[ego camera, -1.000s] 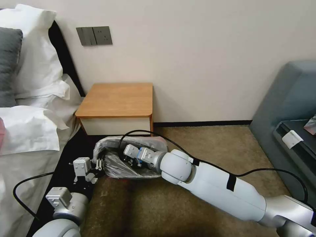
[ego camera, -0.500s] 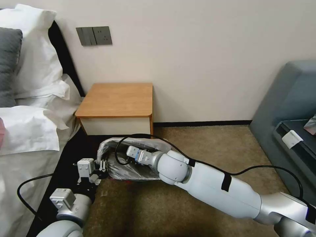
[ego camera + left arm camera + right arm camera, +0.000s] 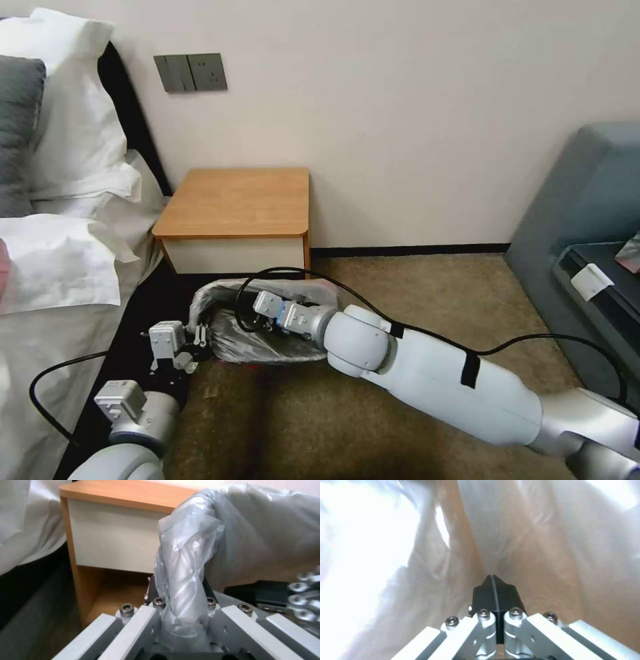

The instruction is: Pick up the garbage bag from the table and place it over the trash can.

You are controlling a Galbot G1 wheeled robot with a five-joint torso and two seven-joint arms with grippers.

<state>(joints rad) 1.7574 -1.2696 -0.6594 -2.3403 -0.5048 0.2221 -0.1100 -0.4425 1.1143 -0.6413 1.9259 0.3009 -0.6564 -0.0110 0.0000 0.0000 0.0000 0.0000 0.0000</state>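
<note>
Garbage bag: grey translucent plastic, lower centre-left of the head view, draped over the trash can on the carpet in front of the table. The can's body is not separable from the plastic. A pink-red strip of the bag's edge shows along the near bottom of the draped plastic.

Left tool: lower left of the head view, at the bag's left corner. Pinched on a twisted fold of the garbage bag, which runs between its pads in the left wrist view.

Right tool: reaching into the bag's mouth from the right of the head view. In the right wrist view its black pads meet with no gap, surrounded by plastic; whether any film is caught between them cannot be told.

Step in hand (judgement): fitting and seating the bag on the can; pick-up from the table is done.

Next move (judgement): the interior needs pushing down and outward while the held corner is drawn over the rim, without tearing the thin film or tipping the light can.
</note>
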